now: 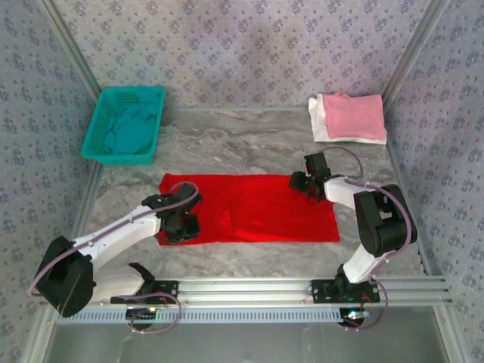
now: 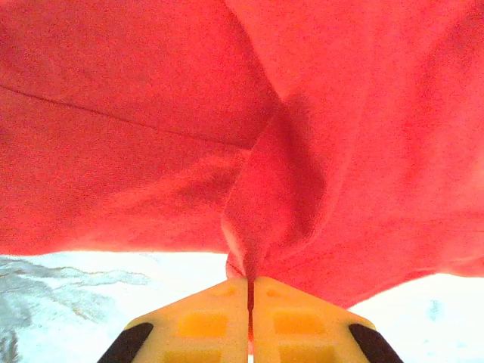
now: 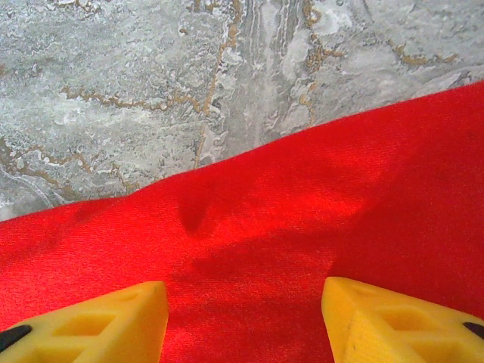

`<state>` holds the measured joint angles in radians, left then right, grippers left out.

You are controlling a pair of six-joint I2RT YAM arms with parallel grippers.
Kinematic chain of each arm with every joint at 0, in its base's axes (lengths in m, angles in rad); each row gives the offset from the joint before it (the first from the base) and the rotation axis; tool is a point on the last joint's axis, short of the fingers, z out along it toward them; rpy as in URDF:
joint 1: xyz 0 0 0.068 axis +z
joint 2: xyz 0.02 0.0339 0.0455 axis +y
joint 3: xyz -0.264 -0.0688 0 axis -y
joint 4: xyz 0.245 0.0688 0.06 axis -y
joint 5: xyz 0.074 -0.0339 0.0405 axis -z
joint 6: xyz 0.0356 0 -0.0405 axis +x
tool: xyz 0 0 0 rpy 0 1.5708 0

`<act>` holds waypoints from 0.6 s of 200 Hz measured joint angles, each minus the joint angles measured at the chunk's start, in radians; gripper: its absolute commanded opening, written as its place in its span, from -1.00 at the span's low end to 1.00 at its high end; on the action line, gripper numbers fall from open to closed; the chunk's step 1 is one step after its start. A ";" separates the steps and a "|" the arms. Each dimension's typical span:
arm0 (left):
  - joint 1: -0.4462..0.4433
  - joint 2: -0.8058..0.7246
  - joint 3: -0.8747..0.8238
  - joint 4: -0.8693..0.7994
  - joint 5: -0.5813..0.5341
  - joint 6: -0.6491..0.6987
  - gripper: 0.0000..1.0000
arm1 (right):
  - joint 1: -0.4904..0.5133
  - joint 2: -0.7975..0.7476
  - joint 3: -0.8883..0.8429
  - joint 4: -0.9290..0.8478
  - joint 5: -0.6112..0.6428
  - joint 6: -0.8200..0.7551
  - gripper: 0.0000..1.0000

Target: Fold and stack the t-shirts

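Observation:
A bright red t-shirt (image 1: 253, 208) lies spread across the middle of the table. My left gripper (image 1: 180, 225) sits at its near left corner, shut on a pinched fold of the red cloth (image 2: 253, 227); the yellow fingers (image 2: 208, 321) meet with fabric between them. Over the shirt's far right edge my right gripper (image 1: 306, 184) stands open, its yellow fingertips (image 3: 113, 318) apart above flat red cloth (image 3: 257, 242), holding nothing. A pink t-shirt (image 1: 354, 116) lies folded on a white t-shirt (image 1: 318, 121) at the back right. A teal t-shirt (image 1: 128, 130) lies in the basket.
The teal mesh basket (image 1: 97, 125) stands at the back left. Patterned walls close in the table on three sides. A metal rail (image 1: 257, 289) with the arm bases runs along the near edge. Bare marble (image 3: 151, 83) shows beyond the red shirt.

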<state>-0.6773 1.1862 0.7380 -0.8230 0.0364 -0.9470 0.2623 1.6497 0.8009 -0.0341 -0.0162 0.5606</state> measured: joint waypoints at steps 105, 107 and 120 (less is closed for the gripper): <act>-0.121 0.004 0.141 -0.271 -0.137 -0.013 0.03 | 0.000 0.007 0.000 0.010 -0.011 0.000 0.19; -0.124 0.002 0.148 -0.274 -0.141 -0.013 0.03 | 0.000 0.007 0.000 0.010 -0.011 0.000 0.19; -0.134 -0.021 0.179 -0.268 -0.160 -0.011 -0.09 | 0.000 0.007 0.001 0.013 -0.014 0.000 0.19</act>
<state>-0.8112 1.1656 0.9165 -1.0912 -0.1238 -0.9585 0.2623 1.6569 0.8021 -0.0216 -0.0307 0.5606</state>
